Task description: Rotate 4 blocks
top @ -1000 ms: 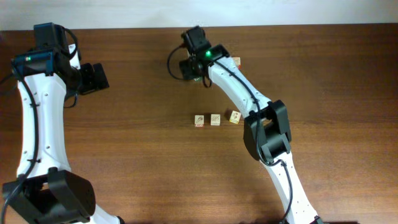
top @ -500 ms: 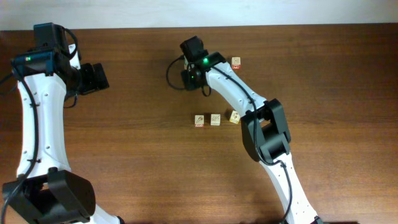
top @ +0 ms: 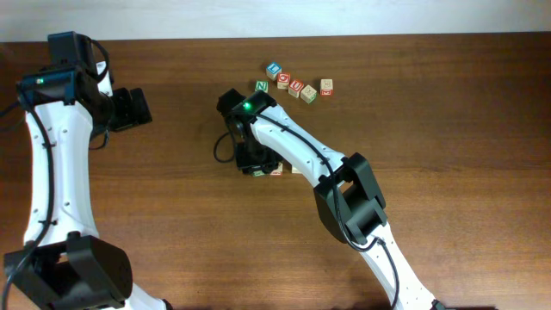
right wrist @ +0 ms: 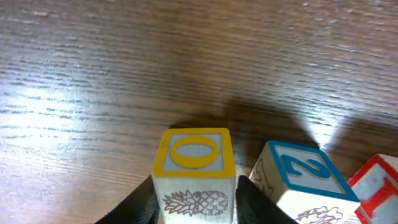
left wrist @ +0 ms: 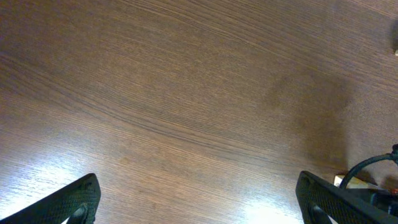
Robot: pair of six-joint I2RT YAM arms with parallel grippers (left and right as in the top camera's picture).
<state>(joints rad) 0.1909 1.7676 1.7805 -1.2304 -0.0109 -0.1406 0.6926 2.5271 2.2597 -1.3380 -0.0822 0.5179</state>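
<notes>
3 blocks (right wrist: 194, 168) stand side by side on the bench (top: 448, 172), the leftmost within the right pincer (top: 256, 164); other cubes (top: 295, 86) lie behind.

A blue cube (top: 274, 68), green N cube (top: 261, 86) and red U cube (top: 295, 87) cluster on the wooden table (top: 448, 172).

Two white robot arms with black joints.
The left arm (top: 52, 172) and the right arm (top: 288, 145) wear glossy white shells, bulky black joint housings, a small green light each, looped black cables, and black, finely textured fingers (left wrist: 71, 200).
</notes>
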